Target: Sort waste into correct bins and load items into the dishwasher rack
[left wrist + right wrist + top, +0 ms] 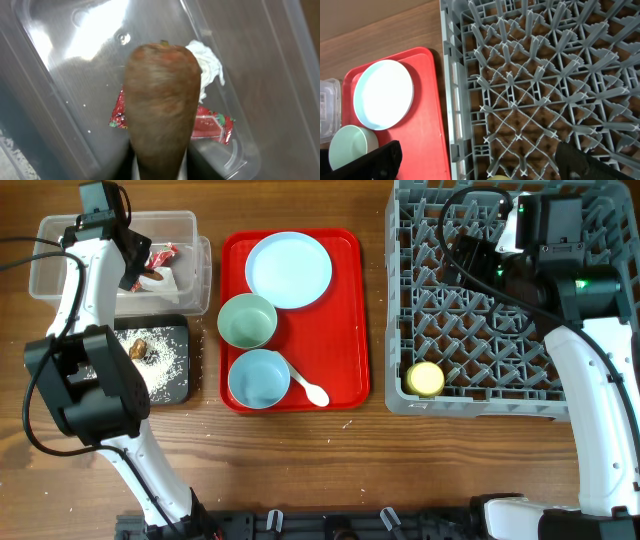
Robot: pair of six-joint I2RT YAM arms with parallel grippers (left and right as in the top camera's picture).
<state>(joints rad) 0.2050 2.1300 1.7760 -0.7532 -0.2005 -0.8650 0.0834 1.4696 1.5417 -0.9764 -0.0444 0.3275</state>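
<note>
My left gripper [128, 265] [161, 165] hangs over the clear tub [60, 270] with a long brown food scrap [161, 100] standing between its fingers; thin pale gaps show on both sides of it. Below lie the red wrapper [212, 125] and white tissue [207, 65]. White grains [155, 360] and a brown scrap [138, 348] lie in the black tray [172, 385]. My right gripper [478, 252] [485, 170] stands wide open and empty over the grey rack [480, 405], which holds the yellow cup [425, 378].
The red serving tray [350, 330] between bins and rack carries the pale blue plate [288, 270] [384, 94], green bowl [247, 321] [347, 147], light blue bowl [258, 378] and white spoon [310, 390]. Upright pegs fill the rack floor.
</note>
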